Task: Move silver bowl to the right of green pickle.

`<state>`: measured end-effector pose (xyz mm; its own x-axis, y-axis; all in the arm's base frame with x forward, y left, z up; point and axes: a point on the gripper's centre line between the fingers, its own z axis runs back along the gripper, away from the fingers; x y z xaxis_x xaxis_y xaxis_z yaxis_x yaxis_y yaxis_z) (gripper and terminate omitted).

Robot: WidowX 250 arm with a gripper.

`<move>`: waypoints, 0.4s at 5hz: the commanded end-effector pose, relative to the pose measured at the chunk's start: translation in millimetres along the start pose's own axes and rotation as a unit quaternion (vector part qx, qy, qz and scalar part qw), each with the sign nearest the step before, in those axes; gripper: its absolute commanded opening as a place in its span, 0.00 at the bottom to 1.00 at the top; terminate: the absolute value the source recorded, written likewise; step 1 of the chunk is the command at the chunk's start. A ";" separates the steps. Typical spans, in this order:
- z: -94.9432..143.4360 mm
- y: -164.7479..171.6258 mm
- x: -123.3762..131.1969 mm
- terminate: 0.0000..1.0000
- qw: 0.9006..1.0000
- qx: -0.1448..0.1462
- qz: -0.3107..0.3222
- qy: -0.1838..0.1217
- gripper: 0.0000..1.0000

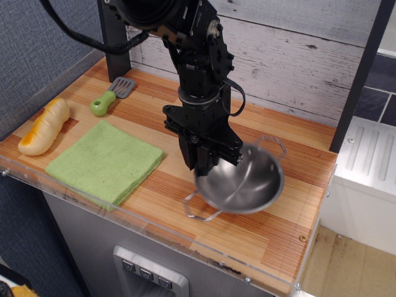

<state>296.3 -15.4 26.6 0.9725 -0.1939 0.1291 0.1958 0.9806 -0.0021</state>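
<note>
The silver bowl [247, 184] is at the right of the wooden counter, tilted and motion-blurred, its near side shifted toward the front. My black gripper [206, 166] points down and is shut on the bowl's left rim. The green pickle [101, 104], joined to a grey slotted spatula head [123, 86], lies at the back left of the counter, well to the left of the bowl and gripper.
A flat light-green cloth [105, 161] lies at the front left. A yellow-orange bread-shaped toy [44, 125] lies at the far left edge. A dark post [115, 37] stands behind the pickle. The grey plank wall [291, 55] backs the counter. A clear lip [154, 238] runs along the front edge.
</note>
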 end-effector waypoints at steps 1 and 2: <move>11.9 -3.3 2.2 0.00 1.000 -0.009 -0.001 -0.016 0.00; 30.8 -3.5 8.1 0.00 0.999 -0.027 0.000 -0.034 0.00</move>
<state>291.6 -22.3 42.0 0.9715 -0.1940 0.1360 0.2048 0.9763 -0.0702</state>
